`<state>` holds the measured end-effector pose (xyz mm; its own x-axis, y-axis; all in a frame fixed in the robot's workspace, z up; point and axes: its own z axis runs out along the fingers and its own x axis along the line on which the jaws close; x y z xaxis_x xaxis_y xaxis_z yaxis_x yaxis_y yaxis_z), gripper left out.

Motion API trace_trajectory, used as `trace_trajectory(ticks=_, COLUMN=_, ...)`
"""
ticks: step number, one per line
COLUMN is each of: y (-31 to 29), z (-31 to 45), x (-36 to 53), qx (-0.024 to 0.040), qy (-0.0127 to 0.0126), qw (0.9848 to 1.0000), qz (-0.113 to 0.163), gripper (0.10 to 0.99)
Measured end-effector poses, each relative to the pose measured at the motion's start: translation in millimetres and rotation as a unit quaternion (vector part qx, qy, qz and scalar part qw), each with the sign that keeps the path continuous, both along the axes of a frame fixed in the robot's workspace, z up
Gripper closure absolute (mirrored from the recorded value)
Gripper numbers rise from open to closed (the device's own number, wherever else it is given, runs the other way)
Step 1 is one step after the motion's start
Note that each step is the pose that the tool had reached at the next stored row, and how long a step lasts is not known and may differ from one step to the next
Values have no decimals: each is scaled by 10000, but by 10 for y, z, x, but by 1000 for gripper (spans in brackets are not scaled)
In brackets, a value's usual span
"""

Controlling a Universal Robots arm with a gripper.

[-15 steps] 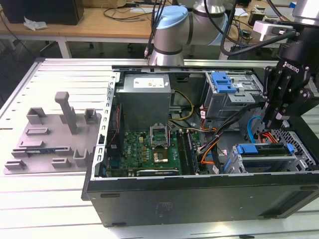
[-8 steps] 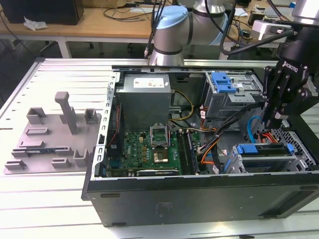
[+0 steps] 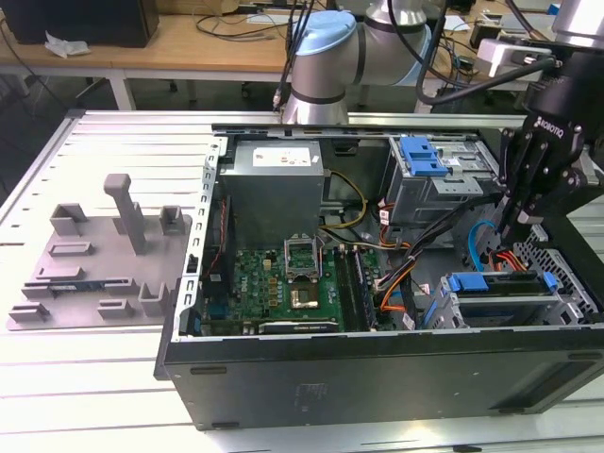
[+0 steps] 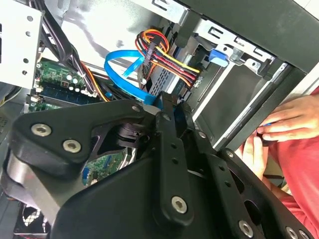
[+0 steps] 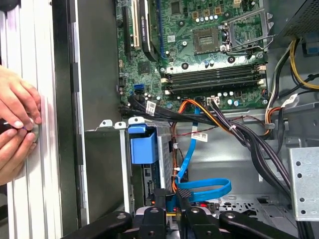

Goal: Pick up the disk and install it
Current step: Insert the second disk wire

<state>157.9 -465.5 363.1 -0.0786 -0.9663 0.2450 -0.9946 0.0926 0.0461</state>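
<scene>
The disk sits in the drive cage at the case's front corner, on the exterior view's right, with its blue carrier rail along the top. The rail's blue end sticks out of the cage in the first wrist view. My gripper hangs just behind and above that cage, over a looped blue data cable and a bundle of orange and red wires. Its black fingers stand slightly open, and they are apart from the disk.
A person's hands rest on the slatted table beside the case's outer wall. A second cage with a ribbed blue latch stands farther back. The motherboard lies mid-case. A grey tray with upright posts lies outside the case on the exterior view's left.
</scene>
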Motion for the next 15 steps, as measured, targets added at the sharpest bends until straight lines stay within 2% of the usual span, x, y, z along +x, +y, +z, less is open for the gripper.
trace_trajectory(ticks=2, y=0, z=-1, x=0, qx=0, qy=0, qw=10000, qz=0, gripper=875)
trace_trajectory(ticks=3, y=0, z=-1, x=0, qx=0, qy=0, qw=10000, qz=0, gripper=925)
trace_trajectory(ticks=10, y=0, z=-2, x=0, qx=0, qy=0, qw=10000, qz=0, gripper=925)
trace_trajectory(ticks=12, y=-32, z=-2, x=-11, qx=43, qy=-7, qw=10000, qz=0, gripper=925)
trace_trajectory(ticks=15, y=-112, z=-2, x=-19, qx=99, qy=-27, qw=9999, qz=0, gripper=925)
